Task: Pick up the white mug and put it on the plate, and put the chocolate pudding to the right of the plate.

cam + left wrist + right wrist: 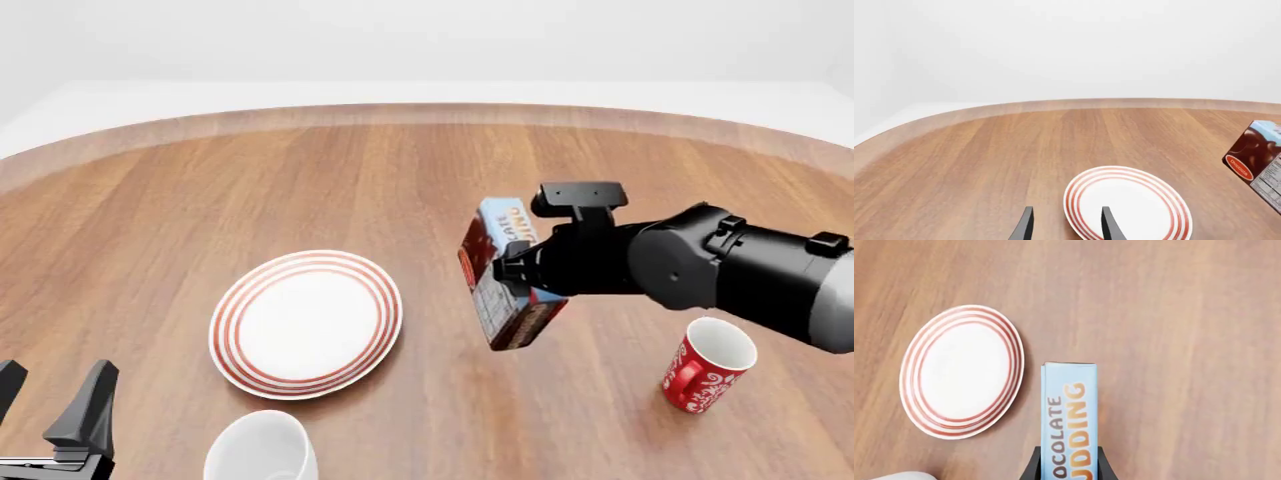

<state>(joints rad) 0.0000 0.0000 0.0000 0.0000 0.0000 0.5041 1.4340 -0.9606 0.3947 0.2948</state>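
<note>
The right pincer (514, 283) was clenched on the chocolate pudding (505, 275), holding the carton lifted off the wooden counter (334, 180) and tilted, to the right of the plate (306, 322) and apart from it; in the right wrist view the carton's light blue lettered face (1069, 415) ran out from between the two dark fingers (1033, 467), which pressed against its sides, with the plate (961, 371) lying flat beside it on the wood; the left wrist view caught only the carton's dark brown and red side (1256, 159) at the edge of the picture.

The plate lay bare, nothing on it; the white mug (262, 448) stood upright on the counter just in front of the plate, near the picture's lower edge in the front view, partly cut off there, its handle not visible; a red mug (706, 366) with a white swirl pattern stood upright well to the right, under the right arm (721, 265).

The left pincer (51, 400) hung low at the front left, its fingers spread apart with nothing between them; in the left wrist view the two dark fingertips (1025, 225) pointed toward the near rim of the plate (1121, 200), one overlapping its edge in the picture; the white mug sat to the right of this pincer, not touching it.
</note>
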